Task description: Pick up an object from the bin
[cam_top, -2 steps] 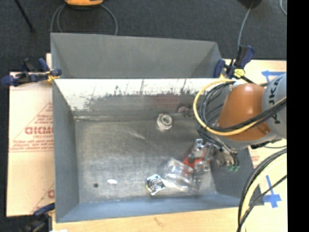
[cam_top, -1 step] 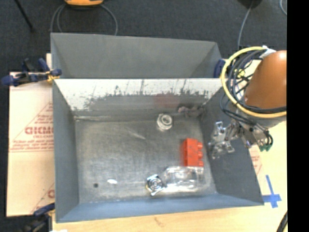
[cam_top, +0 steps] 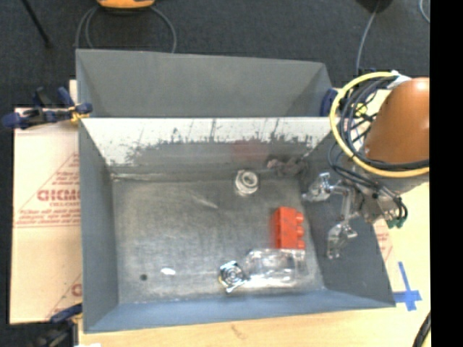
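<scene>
In from the right, under an orange cover (cam_top: 401,121) ringed with cables (cam_top: 338,125): jaws spread apart, nothing between them, low over the sloped right wall of the grey bin (cam_top: 202,92). Just left of them, on the right part of the floor: a red toy brick (cam_top: 288,228), lying free. At its lower end, touching or nearly so, toward the front wall: a clear plastic packet (cam_top: 273,267), with a small shiny metal piece (cam_top: 230,274) at its left tip, possibly inside it. Farther back, near the rear wall and well apart from the jaws: a small pale ring (cam_top: 247,181). Toward the front left: a tiny white fleck (cam_top: 167,271).
</scene>
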You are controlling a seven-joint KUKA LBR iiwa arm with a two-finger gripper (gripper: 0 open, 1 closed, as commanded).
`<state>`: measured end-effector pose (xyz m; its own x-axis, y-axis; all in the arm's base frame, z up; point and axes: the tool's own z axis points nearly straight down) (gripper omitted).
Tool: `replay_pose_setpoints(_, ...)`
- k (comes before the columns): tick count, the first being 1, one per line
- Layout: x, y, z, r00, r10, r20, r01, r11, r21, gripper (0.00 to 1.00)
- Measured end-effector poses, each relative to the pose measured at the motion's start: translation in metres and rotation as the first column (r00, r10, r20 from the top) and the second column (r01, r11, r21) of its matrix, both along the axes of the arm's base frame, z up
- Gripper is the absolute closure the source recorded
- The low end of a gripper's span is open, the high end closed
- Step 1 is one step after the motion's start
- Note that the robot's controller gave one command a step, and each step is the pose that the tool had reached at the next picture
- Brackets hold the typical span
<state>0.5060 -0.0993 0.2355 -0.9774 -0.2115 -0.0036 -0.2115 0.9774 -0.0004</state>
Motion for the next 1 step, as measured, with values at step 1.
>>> replay_pose_setpoints(1, 0.0452, -0.0126, -0.1369, 0.975, 0.223, 0.022, -0.223, 0.975, -0.008, 0.00)
